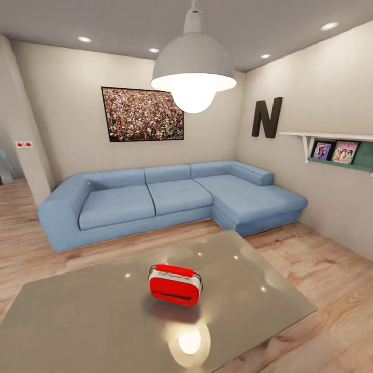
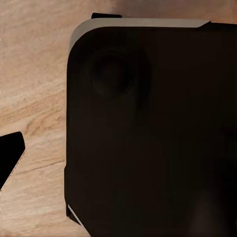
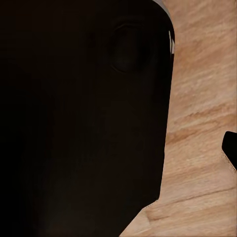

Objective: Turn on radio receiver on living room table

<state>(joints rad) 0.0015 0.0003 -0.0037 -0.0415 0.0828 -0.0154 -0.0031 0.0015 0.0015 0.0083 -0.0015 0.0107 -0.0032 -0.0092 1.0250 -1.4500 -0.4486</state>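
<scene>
- Glossy grey worktop lies nearest, with the red radio near its middle, handle on top, lamp glare reflected just in front of it.
- Task looks barely begun: radio found, not yet reached or switched on.
- Neither claw's state can be told; both wrist views give a dark body over wood floor.
- Sofa stands beyond the worktop, lamp hangs above; nothing blocks the radio.
</scene>
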